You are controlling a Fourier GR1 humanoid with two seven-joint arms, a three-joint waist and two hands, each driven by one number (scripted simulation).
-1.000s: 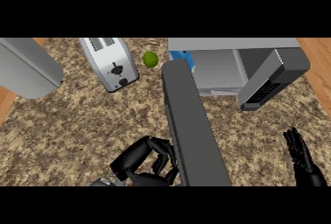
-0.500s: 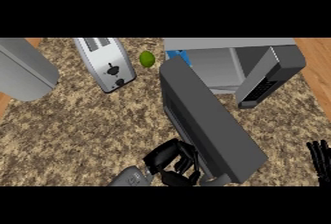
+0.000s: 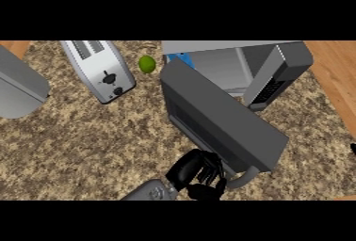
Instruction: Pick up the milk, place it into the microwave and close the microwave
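Your blue-and-white milk carton (image 3: 179,60) already stands inside the grey box-shaped microwave (image 3: 230,66), only a sliver of it showing at the left edge of the cavity, behind the top corner of the door. That leaves the closing step. The dark grey microwave door (image 3: 222,120) hangs partway open, swung out toward you from the microwave's left side, and your left hand (image 3: 198,172) sits at the door's near lower corner, black fingers curled against its outer edge by the pale handle (image 3: 243,178); whether they grip the door or only press on it you cannot tell from here. To do this well, push along the arc of the hinge, sweeping the free edge toward the microwave's right-hand control panel (image 3: 271,89), and keep contact near the handle end, where leverage looks best. Watch that the door's top corner does not nudge the carton as it comes round. Your right hand is out of view but for a fingertip at the right edge. Left of the microwave a small green lime (image 3: 147,64) lies close beside the carton's corner, then a silver two-slot toaster (image 3: 99,70) farther left, and a plain grey curved object (image 3: 20,89) at the far left edge. All rest on a speckled brown stone counter (image 3: 90,141), with light wood (image 3: 337,80) showing past the microwave on the right.
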